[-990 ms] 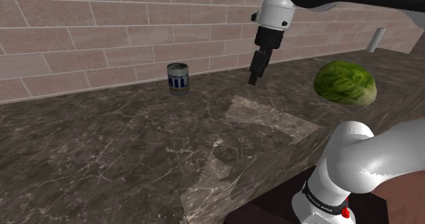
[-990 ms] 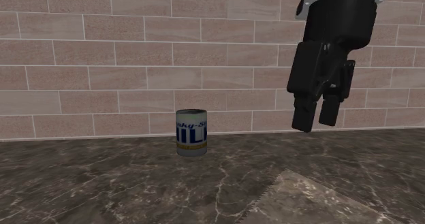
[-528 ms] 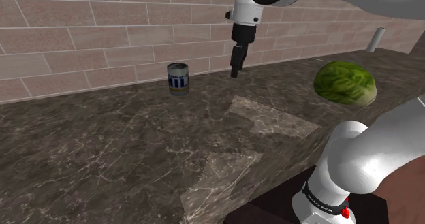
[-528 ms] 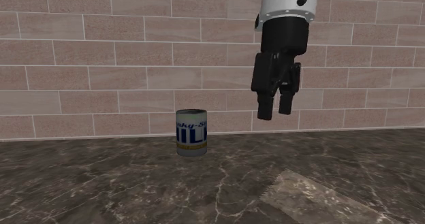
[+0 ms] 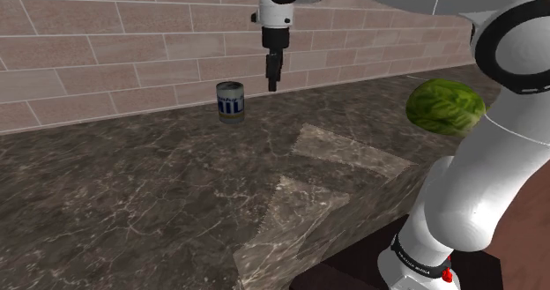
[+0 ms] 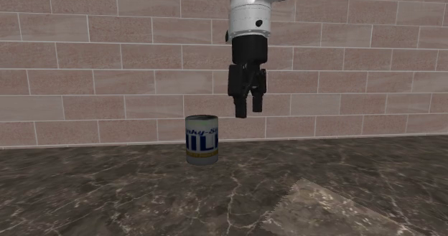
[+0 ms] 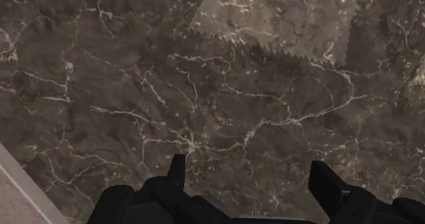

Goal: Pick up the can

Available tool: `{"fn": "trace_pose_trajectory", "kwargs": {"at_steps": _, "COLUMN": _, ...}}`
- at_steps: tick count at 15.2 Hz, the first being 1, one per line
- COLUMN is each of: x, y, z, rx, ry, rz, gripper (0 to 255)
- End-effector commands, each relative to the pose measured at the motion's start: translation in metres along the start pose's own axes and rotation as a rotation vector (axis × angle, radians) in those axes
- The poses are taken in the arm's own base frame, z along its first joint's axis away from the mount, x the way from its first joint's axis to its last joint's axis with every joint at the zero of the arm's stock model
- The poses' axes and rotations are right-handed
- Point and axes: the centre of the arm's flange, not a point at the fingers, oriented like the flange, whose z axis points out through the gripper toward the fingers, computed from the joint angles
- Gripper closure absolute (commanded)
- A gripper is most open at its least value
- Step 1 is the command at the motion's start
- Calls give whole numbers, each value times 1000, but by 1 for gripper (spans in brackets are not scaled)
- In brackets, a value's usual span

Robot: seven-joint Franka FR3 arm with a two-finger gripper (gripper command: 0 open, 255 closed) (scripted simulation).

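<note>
Brick wall [image 5: 106, 41] at the back, dark marbled surface [image 5: 132, 182] in front of it with paler patches [image 5: 348, 152]. Can [image 5: 230, 100] stands upright on the surface close to the wall, blue and white label, yellow band low down, also seen in the second exterior view [image 6: 202, 139]. White arm [image 5: 476, 182] rises from the stand [image 5: 353, 275] and arches over toward the shoulder view's left. Jaws point straight down, hanging above the surface, just to the right of the can and higher than its top in both exterior views, not touching it. Jaws are open: fingers [image 6: 240, 102] stand apart with nothing between them; in the wrist view the two fingers [image 7: 178, 173] frame only bare marbled surface. Green leafy vegetable [image 5: 446, 107] sits well apart from the can, on the shoulder view's right.
</note>
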Motion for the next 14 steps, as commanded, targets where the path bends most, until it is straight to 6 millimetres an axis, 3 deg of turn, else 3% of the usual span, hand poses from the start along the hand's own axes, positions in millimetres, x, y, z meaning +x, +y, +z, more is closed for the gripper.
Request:
{"fn": "trace_pose_trajectory", "kwargs": {"at_steps": 1, "x": 25, "y": 8, "z": 5, "rx": -10, "ry": -19, "rz": -49, "gripper": 0}}
{"fn": "trace_pose_trajectory", "kwargs": {"at_steps": 9, "x": 133, "y": 28, "z": 14, "rx": -50, "ry": -89, "rz": -231, "gripper": 0}}
{"fn": "trace_pose_trajectory", "kwargs": {"at_steps": 14, "x": 134, "y": 28, "z": 40, "rx": -50, "ry": -89, "rz": -231, "gripper": 0}}
